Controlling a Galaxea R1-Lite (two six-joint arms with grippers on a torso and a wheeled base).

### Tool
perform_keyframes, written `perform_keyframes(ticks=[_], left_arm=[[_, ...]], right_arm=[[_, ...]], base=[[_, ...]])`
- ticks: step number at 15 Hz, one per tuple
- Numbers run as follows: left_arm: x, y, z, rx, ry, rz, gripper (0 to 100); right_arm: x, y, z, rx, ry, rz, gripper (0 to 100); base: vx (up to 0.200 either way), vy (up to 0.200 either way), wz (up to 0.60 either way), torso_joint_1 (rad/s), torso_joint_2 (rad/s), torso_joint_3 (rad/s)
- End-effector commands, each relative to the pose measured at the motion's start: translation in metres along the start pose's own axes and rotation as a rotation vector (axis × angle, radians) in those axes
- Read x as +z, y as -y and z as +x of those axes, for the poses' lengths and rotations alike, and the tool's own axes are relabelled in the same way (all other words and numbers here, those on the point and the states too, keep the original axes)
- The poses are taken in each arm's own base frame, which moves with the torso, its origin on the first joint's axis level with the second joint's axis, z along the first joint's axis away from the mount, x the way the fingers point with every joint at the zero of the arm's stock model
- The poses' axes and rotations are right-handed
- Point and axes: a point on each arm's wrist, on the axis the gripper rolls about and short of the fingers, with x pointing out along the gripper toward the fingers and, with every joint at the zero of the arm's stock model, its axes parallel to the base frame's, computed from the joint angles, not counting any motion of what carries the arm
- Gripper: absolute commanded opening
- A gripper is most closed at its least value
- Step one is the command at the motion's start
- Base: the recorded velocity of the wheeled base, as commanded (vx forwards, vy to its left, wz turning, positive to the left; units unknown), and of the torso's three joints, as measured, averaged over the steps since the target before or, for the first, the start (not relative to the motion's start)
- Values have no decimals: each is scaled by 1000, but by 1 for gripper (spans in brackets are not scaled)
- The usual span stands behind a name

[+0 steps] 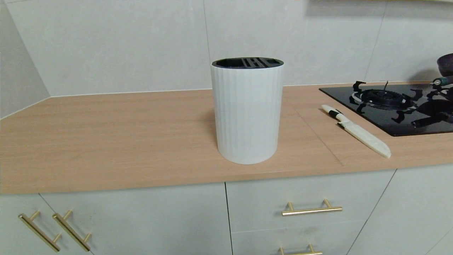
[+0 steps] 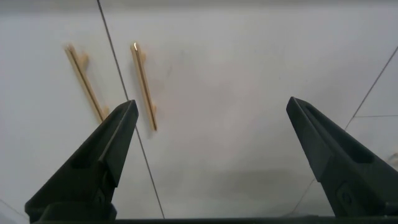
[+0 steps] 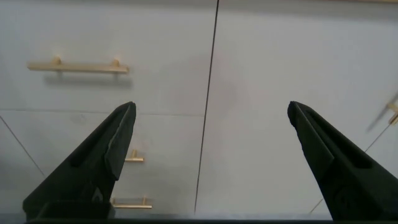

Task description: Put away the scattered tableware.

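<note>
With the left gripper [image 2: 211, 101] and right gripper [image 3: 211, 104] both gaping wide, the knife [image 1: 355, 131] lies flat on the countertop [image 1: 106, 141] at the slotted holder's [image 1: 247, 113] three o'clock, probably light, stiff and slick, best pinched across its handle [image 1: 334, 114] at its eleven-o'clock end.

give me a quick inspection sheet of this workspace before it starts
surface: wooden countertop, carrying the job's things
job's things: white knife lying flat beside the hob, apart from the upright ribbed white holder with slotted black top
clutter: nothing seen
grippers: left gripper and right gripper both open, empty, facing cabinet fronts
cables: nothing seen
surroundings: tiled wall, dark pan at the hob's far side, gold handles below
</note>
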Motion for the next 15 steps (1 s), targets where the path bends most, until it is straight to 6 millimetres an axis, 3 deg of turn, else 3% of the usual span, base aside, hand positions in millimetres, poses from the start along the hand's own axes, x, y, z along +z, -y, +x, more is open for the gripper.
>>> perform_keyframes(ticks=[1, 15], left_arm=[[0, 0, 0, 0, 0, -1, 100], [0, 0, 0, 0, 0, -1, 100]], right_arm=[[0, 0, 0, 0, -1, 0, 100], [0, 0, 0, 0, -1, 0, 100]], base=[[0, 0, 0, 178, -476, -286], [0, 0, 0, 214, -496, -283]])
